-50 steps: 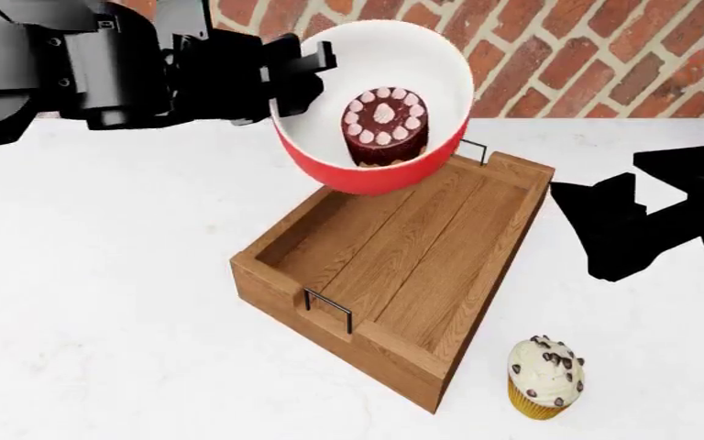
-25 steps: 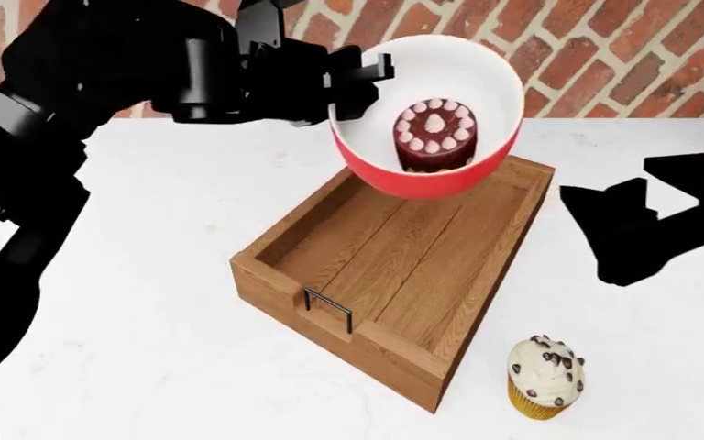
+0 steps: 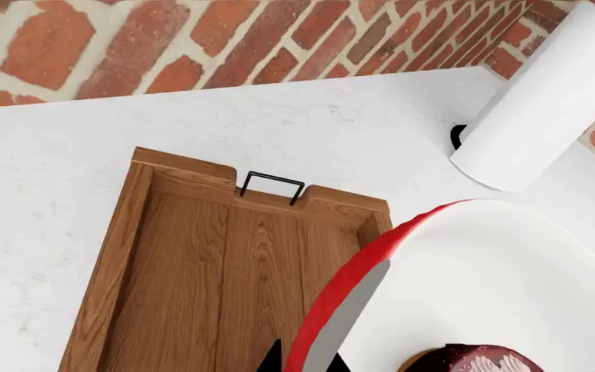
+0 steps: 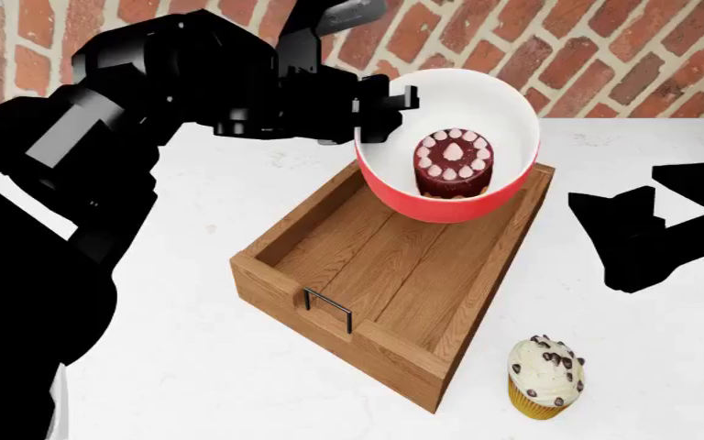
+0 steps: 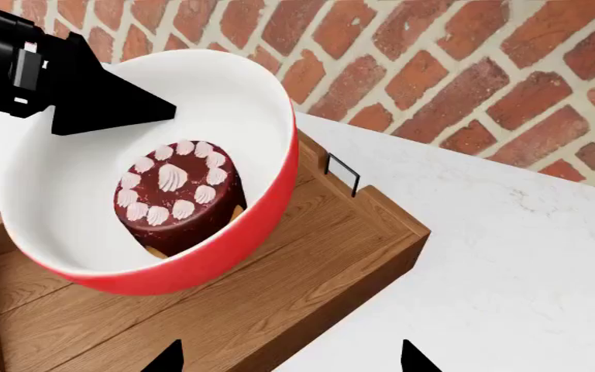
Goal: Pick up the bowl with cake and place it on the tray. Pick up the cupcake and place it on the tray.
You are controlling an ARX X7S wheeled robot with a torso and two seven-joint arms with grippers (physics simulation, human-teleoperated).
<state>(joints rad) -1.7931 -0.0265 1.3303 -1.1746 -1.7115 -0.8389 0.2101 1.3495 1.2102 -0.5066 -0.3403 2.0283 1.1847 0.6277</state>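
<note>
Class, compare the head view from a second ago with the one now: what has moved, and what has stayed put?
The left gripper, gripping the rim of the bowl, has carried it and the cake rightward and a little lower in the head view, above the far end of the tray. The bowl stays tilted. The tray, the cupcake and the right gripper have hardly moved.

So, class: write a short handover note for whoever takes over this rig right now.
Left pincer: shut on the bowl rim, holding it tilted above the tray's far end, cake inside.
Right pincer: open, empty, beside the tray.
Cupcake: upright on the table by the tray's near corner, untouched.
Done: bowl lifted and carried over the tray.
Left: lower and release the bowl, then move the cupcake onto the tray.
</note>
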